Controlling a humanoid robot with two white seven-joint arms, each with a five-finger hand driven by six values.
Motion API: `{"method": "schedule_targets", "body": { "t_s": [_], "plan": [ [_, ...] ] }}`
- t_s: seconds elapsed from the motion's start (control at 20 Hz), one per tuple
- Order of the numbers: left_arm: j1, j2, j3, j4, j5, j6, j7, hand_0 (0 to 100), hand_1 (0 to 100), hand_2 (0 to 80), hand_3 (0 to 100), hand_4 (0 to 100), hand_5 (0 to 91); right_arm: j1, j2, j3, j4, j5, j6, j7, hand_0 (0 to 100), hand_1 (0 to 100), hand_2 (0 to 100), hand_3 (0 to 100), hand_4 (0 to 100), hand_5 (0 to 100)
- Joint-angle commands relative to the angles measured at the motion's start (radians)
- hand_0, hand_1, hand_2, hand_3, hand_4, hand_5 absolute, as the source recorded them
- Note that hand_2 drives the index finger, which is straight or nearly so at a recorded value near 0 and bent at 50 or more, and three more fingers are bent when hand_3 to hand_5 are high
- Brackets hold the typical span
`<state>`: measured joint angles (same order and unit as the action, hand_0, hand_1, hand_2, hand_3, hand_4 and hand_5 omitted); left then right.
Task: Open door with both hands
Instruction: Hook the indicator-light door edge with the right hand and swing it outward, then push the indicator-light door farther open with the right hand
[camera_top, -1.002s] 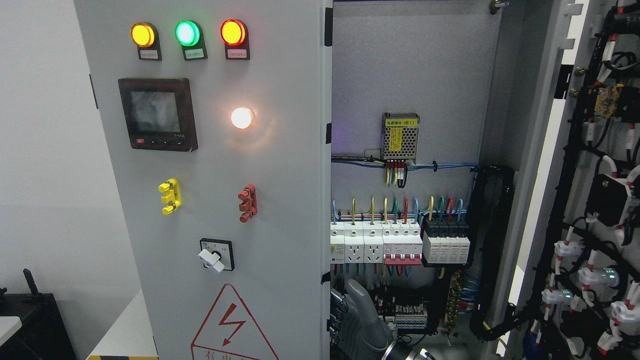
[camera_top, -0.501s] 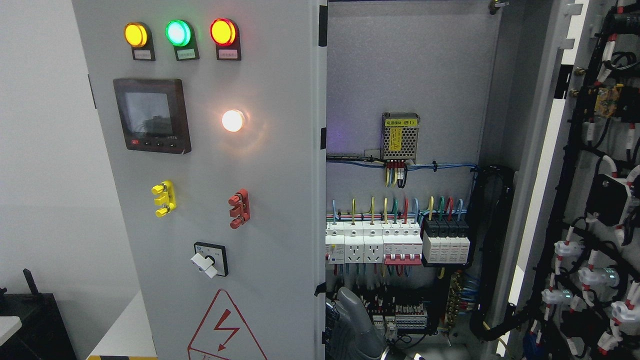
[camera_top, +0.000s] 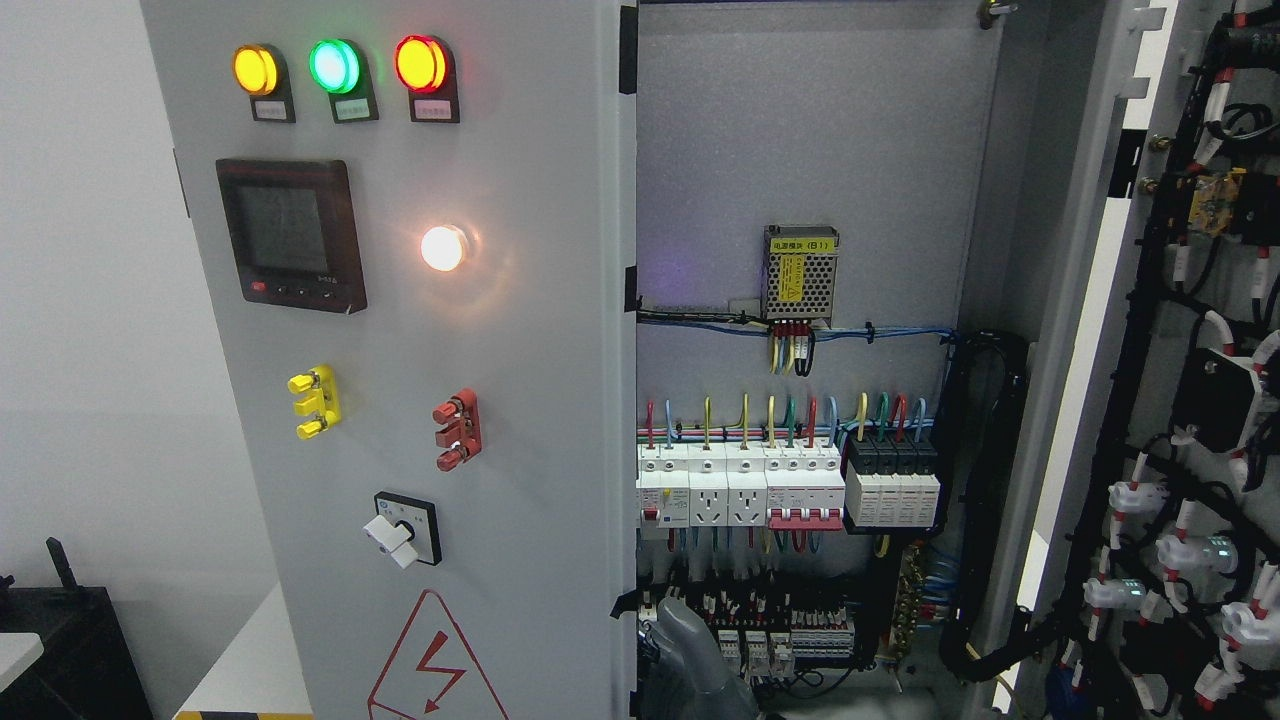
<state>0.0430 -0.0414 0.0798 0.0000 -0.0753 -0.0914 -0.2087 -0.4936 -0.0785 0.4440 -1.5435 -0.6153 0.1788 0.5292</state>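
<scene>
Left door (camera_top: 420, 400) has swung further open since earlier frames; its edge and panel parts (lamps (camera_top: 335, 66), meter (camera_top: 290, 235), rotary switch (camera_top: 400, 530)) shifted left, exposing one more breaker (camera_top: 650, 485) in the cabinet. Right door (camera_top: 1180, 400) stands wide open, unchanged. A grey hand (camera_top: 685, 650) at the door's lower edge sits lower and further left; side unclear, finger state cannot tell.

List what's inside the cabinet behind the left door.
Visible: power supply, breaker row, black modules, terminal blocks. The left door hides everything farther left; a grey arm covers the bottom.
</scene>
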Motion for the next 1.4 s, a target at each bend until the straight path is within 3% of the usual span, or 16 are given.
{"method": "schedule_targets", "body": {
  "t_s": [0.0, 0.5, 1.35],
  "plan": [
    [0.0, 0.0, 0.0, 0.008, 0.0, -0.001, 0.0, 0, 0, 0.0, 0, 4, 0.0, 0.017, 0.003, 0.056, -0.066, -0.009, 0.001, 0.0, 0, 0, 0, 0, 0, 0],
    [0.0, 0.0, 0.0, 0.008, -0.001, -0.001, 0.0, 0, 0, 0.0, 0, 4, 0.0, 0.035, 0.005, 0.111, -0.104, -0.009, -0.001, 0.0, 0, 0, 0, 0, 0, 0],
    [0.0, 0.0, 0.0, 0.008, -0.001, -0.001, 0.0, 0, 0, 0.0, 0, 4, 0.0, 0.049, 0.057, 0.214, -0.155, -0.009, -0.004, 0.0, 0, 0, 0, 0, 0, 0]
  ]
}}
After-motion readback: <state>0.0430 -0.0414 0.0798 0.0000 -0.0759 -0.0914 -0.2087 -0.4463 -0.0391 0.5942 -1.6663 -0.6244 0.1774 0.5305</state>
